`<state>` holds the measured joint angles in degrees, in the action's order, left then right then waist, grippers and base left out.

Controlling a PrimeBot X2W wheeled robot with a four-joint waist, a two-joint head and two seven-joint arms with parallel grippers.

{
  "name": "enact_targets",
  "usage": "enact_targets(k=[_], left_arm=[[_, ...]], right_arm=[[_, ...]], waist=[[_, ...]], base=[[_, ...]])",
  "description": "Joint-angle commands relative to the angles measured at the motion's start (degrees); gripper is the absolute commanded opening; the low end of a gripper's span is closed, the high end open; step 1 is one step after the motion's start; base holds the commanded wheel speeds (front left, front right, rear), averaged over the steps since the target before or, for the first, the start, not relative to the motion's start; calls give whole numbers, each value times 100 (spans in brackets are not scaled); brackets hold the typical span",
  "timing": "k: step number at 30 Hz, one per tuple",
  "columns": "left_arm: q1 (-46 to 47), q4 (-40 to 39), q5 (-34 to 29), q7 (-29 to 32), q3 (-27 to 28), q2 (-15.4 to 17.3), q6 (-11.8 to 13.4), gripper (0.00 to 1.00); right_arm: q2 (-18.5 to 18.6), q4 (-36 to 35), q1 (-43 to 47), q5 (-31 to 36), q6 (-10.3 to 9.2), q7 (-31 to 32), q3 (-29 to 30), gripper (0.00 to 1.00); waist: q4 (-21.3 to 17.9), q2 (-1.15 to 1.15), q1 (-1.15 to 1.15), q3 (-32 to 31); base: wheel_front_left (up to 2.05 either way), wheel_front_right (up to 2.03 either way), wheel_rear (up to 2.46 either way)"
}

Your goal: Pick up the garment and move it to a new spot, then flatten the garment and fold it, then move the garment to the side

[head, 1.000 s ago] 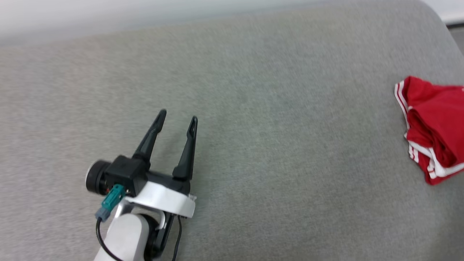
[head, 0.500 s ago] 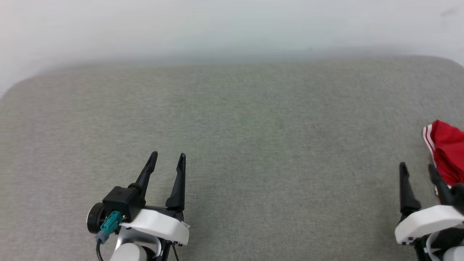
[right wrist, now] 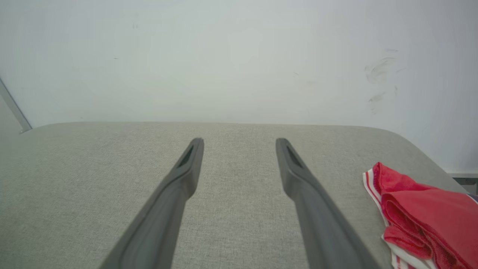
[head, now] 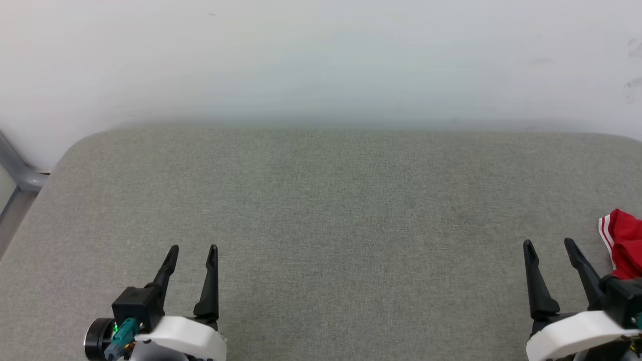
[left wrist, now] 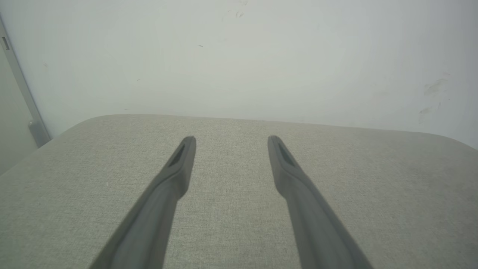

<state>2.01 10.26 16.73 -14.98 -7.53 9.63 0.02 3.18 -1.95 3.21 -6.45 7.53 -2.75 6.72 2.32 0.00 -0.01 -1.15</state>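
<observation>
The garment [head: 624, 243], bright red with red-white stripe trim, lies bunched at the right edge of the head view; the frame cuts most of it off. In the right wrist view the garment [right wrist: 422, 213] sits crumpled on the grey surface, to the right of the fingers and apart from them. My right gripper [head: 549, 244] stands open just left of it, nothing between its fingers. My left gripper [head: 192, 249] is open at the lower left over bare fabric. Both wrist views show spread fingers, left gripper [left wrist: 228, 139] and right gripper [right wrist: 239, 141], with grey cloth between them.
A grey fabric-covered surface [head: 321, 200] with rounded far corners spans the view. A white wall [head: 321, 60] rises right behind its far edge. A grey metal frame [head: 15, 175] stands beyond the left corner.
The head camera has turned and tilted up, so the wall and far edge show and the garment has slid to the right edge. My right gripper has come into view. Both grippers stay open.
</observation>
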Motion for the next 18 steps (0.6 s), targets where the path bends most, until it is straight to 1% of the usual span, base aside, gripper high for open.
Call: enact_targets(k=[1, 8, 13, 18], left_arm=[[-89, -10, -41, -25, 7, 15, 13, 100], [-292, -9, -90, -26, 67, 64, 29, 100], [-324, 9, -94, -26, 103, 64, 28, 100], [-289, 34, -86, -27, 124, 62, 14, 100]], right_arm=[[-27, -134, 114, 66, -8, 29, -11, 100], [-37, -704, 527, -9, -9, 295, -129, 100], [-38, -827, 658, -118, -9, 313, -161, 100], [-38, -783, 639, -209, -8, 268, -175, 100]], waist=[[-11, 0, 1, -32], [-110, 0, 1, -123], [-163, 0, 1, -144], [-193, 0, 1, -120]], base=[[0, 0, 0], [0, 0, 0], [0, 0, 0], [0, 0, 0]])
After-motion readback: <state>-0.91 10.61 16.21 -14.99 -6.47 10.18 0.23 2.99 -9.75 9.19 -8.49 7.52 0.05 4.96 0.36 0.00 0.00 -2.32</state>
